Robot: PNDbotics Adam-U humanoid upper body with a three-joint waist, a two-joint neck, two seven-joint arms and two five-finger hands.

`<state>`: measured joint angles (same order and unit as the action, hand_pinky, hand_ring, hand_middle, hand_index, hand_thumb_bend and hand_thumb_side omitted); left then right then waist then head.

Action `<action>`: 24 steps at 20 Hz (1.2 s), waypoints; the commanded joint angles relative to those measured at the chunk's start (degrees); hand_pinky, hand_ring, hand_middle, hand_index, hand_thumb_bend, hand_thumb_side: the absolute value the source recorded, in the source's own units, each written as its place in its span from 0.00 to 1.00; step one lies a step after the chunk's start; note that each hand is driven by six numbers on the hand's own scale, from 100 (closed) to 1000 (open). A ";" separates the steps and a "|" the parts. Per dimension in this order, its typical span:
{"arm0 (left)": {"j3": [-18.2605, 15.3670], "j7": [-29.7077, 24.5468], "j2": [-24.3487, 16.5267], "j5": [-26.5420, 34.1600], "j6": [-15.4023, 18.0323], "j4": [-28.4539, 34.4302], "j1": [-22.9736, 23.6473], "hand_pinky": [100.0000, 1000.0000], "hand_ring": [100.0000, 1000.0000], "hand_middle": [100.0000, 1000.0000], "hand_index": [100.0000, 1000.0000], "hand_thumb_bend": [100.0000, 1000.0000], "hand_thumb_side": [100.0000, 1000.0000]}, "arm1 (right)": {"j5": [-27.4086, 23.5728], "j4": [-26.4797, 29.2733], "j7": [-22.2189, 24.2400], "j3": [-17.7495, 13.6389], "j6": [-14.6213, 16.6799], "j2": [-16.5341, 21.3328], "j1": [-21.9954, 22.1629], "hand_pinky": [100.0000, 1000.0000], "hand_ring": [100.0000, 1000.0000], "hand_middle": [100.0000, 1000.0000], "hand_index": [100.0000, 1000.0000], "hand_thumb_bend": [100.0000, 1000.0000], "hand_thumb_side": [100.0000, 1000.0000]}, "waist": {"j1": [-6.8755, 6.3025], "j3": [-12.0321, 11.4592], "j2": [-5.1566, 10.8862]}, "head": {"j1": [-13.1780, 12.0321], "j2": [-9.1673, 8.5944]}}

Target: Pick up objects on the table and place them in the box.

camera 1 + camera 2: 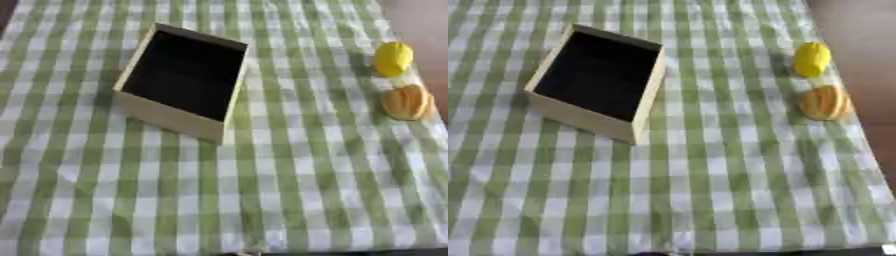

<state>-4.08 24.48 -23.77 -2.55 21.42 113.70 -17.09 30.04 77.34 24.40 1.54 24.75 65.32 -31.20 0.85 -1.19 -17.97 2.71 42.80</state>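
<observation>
A pale wooden box point(166, 117) with a dark inside stands open on the green and white checked cloth, left of centre, turned slightly askew. Nothing shows inside it. At the right edge of the table lies a yellow lemon-shaped fruit point(393, 58). Just in front of it sits an orange ribbed object point(406, 102), like a small pumpkin or a bread roll. Neither of my hands shows in either view.
The checked tablecloth point(262, 190) covers the whole table. The table's right edge point(859, 125) runs close beside the two objects, with brown floor beyond. The near edge shows at the bottom of the views.
</observation>
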 commanded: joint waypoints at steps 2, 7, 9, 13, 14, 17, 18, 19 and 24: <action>0.12 -0.49 -1.84 0.45 0.05 0.90 -0.70 0.60 0.70 0.70 0.84 0.27 0.50 | 0.83 1.97 2.52 0.28 0.02 3.36 -0.54 0.91 0.96 0.93 0.94 0.32 0.00 | 0.14 0.11 1.07 | 0.24 -0.36; 0.31 -0.91 -1.78 0.67 -0.08 0.90 -0.82 0.60 0.70 0.70 0.84 0.27 0.50 | 0.38 2.66 3.24 1.19 0.47 2.95 -0.74 0.91 0.96 0.92 0.94 0.31 0.00 | 0.07 0.12 1.13 | 0.32 -0.30; 0.32 -0.97 -1.67 0.77 -0.12 0.90 -0.83 0.60 0.70 0.70 0.84 0.27 0.50 | -0.26 4.39 3.21 1.75 1.08 3.01 -0.17 0.91 0.96 0.92 0.94 0.32 0.00 | 0.08 0.10 1.09 | 0.30 -0.31; 0.59 -1.30 -1.42 1.04 -0.26 0.90 -1.01 0.60 0.70 0.70 0.84 0.27 0.50 | -1.29 10.83 2.74 3.54 1.85 3.35 1.40 0.91 0.95 0.92 0.94 0.33 0.00 | 0.12 -0.09 1.02 | 0.52 -0.30; 0.66 -1.41 -1.37 1.14 -0.28 0.90 -1.11 0.60 0.70 0.70 0.84 0.27 0.50 | -1.32 12.28 2.70 3.99 1.79 3.40 1.58 0.91 0.95 0.92 0.94 0.33 0.00 | 0.13 -0.16 1.03 | 0.61 -0.30; 0.79 -1.70 -1.26 1.37 -0.33 0.90 -1.24 0.60 0.70 0.70 0.84 0.27 0.50 | -1.30 15.08 2.61 5.14 1.37 3.24 1.54 0.91 0.95 0.92 0.94 0.34 0.00 | 0.17 -0.41 1.05 | 0.85 -0.26; 0.80 -1.76 -1.24 1.43 -0.34 0.90 -1.24 0.60 0.70 0.70 0.84 0.27 0.50 | -1.29 15.58 2.61 5.49 1.22 3.08 1.39 0.91 0.95 0.92 0.94 0.34 0.01 | 0.18 -0.48 1.05 | 0.90 -0.25; 0.82 -1.81 -1.21 1.50 -0.34 0.90 -1.26 0.60 0.70 0.70 0.84 0.27 0.50 | -1.35 15.94 2.66 5.82 1.13 2.89 1.22 0.91 0.95 0.92 0.94 0.34 0.01 | 0.19 -0.56 1.06 | 0.96 -0.22; 0.92 -2.04 -1.05 1.76 -0.39 0.90 -1.34 0.60 0.70 0.70 0.84 0.26 0.51 | -2.35 16.83 3.28 7.04 1.23 1.94 0.07 0.91 0.96 0.91 0.94 0.35 0.00 | 0.20 -0.74 1.04 | 1.22 -0.23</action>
<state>-3.04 22.68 -24.12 -1.01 21.02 113.70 -17.72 28.45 93.24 27.46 8.97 25.94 65.37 -30.30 0.99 -1.91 -17.96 3.70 42.78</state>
